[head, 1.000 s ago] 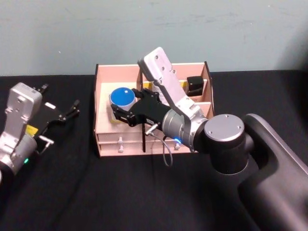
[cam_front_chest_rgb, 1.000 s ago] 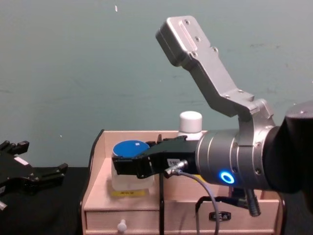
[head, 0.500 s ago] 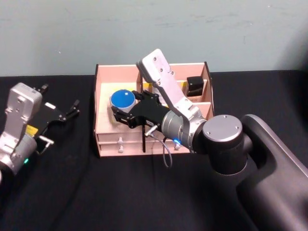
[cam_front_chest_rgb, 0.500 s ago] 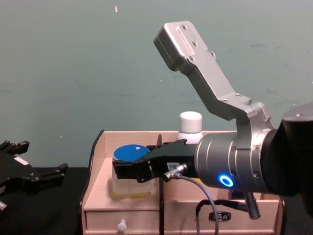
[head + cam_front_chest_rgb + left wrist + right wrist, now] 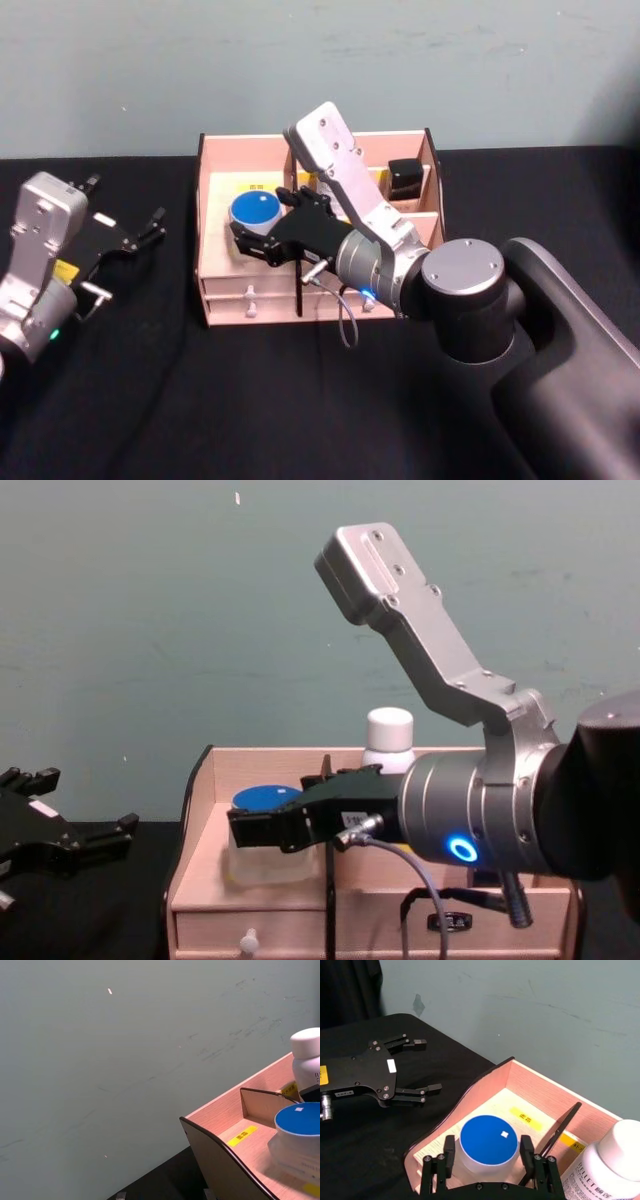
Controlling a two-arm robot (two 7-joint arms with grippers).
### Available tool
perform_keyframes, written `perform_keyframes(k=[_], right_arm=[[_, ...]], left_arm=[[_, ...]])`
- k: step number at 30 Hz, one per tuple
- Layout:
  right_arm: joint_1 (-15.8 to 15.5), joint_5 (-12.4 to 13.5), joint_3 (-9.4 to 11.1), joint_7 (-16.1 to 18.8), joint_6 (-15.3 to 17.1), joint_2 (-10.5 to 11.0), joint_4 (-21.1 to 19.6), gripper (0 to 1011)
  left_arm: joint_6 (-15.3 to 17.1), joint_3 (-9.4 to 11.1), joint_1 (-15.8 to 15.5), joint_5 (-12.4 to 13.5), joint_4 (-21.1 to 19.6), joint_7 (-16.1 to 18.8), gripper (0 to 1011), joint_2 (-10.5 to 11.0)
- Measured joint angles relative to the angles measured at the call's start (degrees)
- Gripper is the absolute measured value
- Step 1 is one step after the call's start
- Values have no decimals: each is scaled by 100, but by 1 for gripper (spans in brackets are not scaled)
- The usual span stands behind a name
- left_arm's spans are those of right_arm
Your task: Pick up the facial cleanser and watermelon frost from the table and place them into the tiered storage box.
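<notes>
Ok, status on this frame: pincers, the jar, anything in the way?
Right pincer astride blue-lidded jar in tiered storage box, left compartment. Left pincer open, parked over table at left. White bottle stands behind divider, apart from the jar.

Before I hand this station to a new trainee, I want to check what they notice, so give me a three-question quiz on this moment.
1. True or false: the right gripper has its jaws on either side of the blue-lidded jar.
2. Which compartment of the tiered storage box is the jar in? A) its left compartment B) its drawer C) its back right compartment
3. Fill in: the left gripper waits over the black table to the box's ____.

Key: 1. True; the jar sits between the two jaws. 2. A, beside the dark divider, with a white bottle in the next section. 3. Left, with its jaws apart.
</notes>
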Motion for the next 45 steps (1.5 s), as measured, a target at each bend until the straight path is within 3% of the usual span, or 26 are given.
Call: perform_keyframes(k=[8,16,26,33,45], right_arm=[[-1,4,0,0,0,3,-4,1002],[-25,0,5,-2,-38,9,-45,1000],[-223,-110,73,-3,-339,133,-537,1000],[-523,-177,237,-159,-547,255,-1093,1000],[-1076,-504,903,-827,-907,351,-1831,1000]], left_arm=[[0,0,0,0,0,0,1001,0],[0,0,0,0,0,0,1001,0],[0,0,0,0,0,0,1001,0],[0,0,0,0,0,0,1001,0],[0,0,0,0,0,0,1001,0]])
